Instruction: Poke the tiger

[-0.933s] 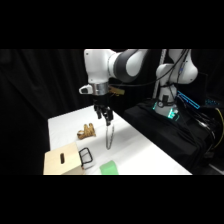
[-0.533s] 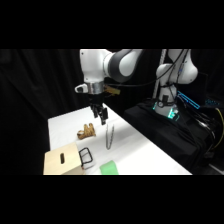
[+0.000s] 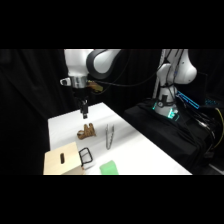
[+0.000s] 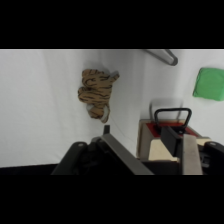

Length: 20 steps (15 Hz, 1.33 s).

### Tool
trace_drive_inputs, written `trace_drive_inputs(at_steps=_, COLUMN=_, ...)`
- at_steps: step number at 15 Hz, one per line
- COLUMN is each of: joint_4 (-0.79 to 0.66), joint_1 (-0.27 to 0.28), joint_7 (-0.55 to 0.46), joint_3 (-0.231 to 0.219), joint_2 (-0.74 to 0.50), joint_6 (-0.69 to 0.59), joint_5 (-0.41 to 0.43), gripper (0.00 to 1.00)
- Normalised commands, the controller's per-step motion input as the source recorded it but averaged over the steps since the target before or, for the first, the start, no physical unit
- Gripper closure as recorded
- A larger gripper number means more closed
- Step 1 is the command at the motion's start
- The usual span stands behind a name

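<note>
Side and wrist views of the white table [image 3: 145, 150] with the arm reaching over it. The pincer [image 3: 84, 114] hangs from the arm above the table, pointing downward. The tiger [image 3: 86, 131] lies directly beneath it, with a clear gap between its tip and the toy, so the two are apart. In the wrist view, the pincer [image 4: 142, 137] rises from the lower edge and its two fingers [image 4: 111, 142] stand apart, with nothing held between them. The tiger [image 4: 96, 92], brown and tan with darker stripes, lies on the white surface just beyond the finger on the picture's left. A tan box [image 3: 60, 159] sits at the table's near corner, below the pincer in the side view; a black wire-frame clip [image 3: 86, 156] stands against the box's side. The slim metal tongs [image 3: 109, 135] lie on the table beside the tiger, on the side toward the arm's base. A green flat object [image 3: 110, 168] lies near the table's front edge, past the clip.
</note>
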Motion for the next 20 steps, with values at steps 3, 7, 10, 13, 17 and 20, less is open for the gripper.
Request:
trace_drive_inputs(at_steps=3, joint_4=0.45, joint_1=-0.098, joint_7=0.01, joint_3=0.002, joint_2=0.33, joint_6=-0.15, joint_5=0.059, gripper=0.67)
trace_drive_inputs(at_steps=7, joint_4=0.35, joint_1=-0.094, joint_7=-0.01, joint_3=0.03, joint_2=0.3, joint_6=-0.09, joint_5=0.093, gripper=0.94)
trace_drive_inputs(at_steps=10, joint_4=0.22, joint_1=-0.105, joint_7=-0.04, joint_3=0.053, joint_2=0.25, joint_6=-0.04, joint_5=0.112, gripper=0.99)
trace_drive_inputs(at_steps=13, joint_4=0.13, joint_1=-0.094, joint_7=-0.05, joint_3=0.074, joint_2=0.24, joint_6=0.02, joint_5=0.11, gripper=0.94)
trace_drive_inputs(at_steps=17, joint_4=0.14, joint_1=-0.072, joint_7=-0.05, joint_3=0.092, joint_2=0.27, joint_6=0.07, joint_5=0.096, gripper=0.93)
trace_drive_inputs(at_steps=20, joint_4=0.24, joint_1=-0.113, joint_7=-0.07, joint_3=0.12, joint_2=0.34, joint_6=0.13, joint_5=0.129, gripper=0.95)
